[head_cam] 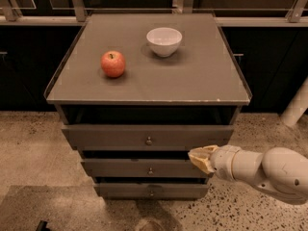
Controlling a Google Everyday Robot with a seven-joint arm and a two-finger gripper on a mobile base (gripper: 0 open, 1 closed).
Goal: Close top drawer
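Note:
The top drawer (144,136) is a wide dark grey-brown front with a small round metal knob (149,140) at its centre. It stands pulled out a little from the cabinet, with a dark gap above it. My gripper (197,157) is at the end of the white arm that comes in from the right. Its tan tip appears just below the drawer front's right part, in front of the middle drawer (144,168). It holds nothing that I can see.
A red apple (113,63) and a white bowl (164,41) stand on the cabinet top (202,81). A bottom drawer (151,190) sits under the middle one. The floor is speckled stone. A railing and dark cabinets run behind.

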